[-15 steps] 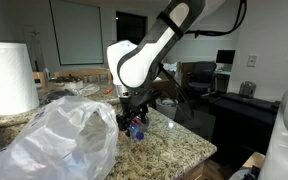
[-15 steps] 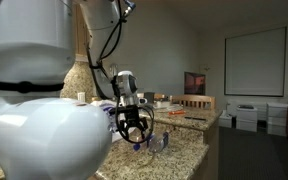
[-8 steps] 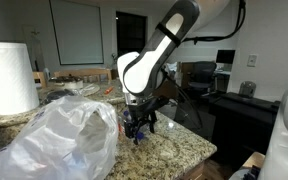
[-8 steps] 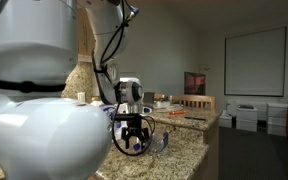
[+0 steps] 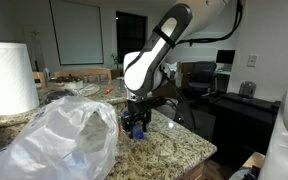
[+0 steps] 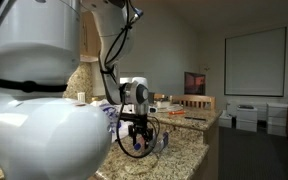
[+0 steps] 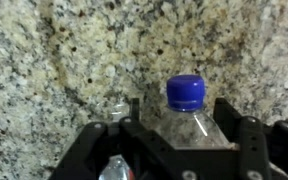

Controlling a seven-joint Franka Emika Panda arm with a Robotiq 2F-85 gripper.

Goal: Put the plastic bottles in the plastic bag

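Note:
In the wrist view a clear plastic bottle (image 7: 187,120) with a blue cap lies on the granite between my gripper's (image 7: 180,105) jaws. The jaws stand either side of it, open, with a little gap on the left. A second clear bottle (image 7: 115,167) shows at the lower left beside the fingers. In both exterior views the gripper (image 5: 135,128) (image 6: 137,146) is down at the counter, pointing downward. The plastic bag (image 5: 54,140), large, crinkly and translucent white, lies just beside it. Another bottle (image 6: 162,143) lies on the counter next to the gripper.
A white paper towel roll (image 5: 11,77) stands behind the bag. The granite counter (image 5: 181,146) ends in an edge close beyond the gripper. Cluttered tables, chairs and a monitor stand in the room behind.
The gripper has come down over the blue-capped bottle and shifted slightly along the counter. Its jaws have narrowed a little around the bottle.

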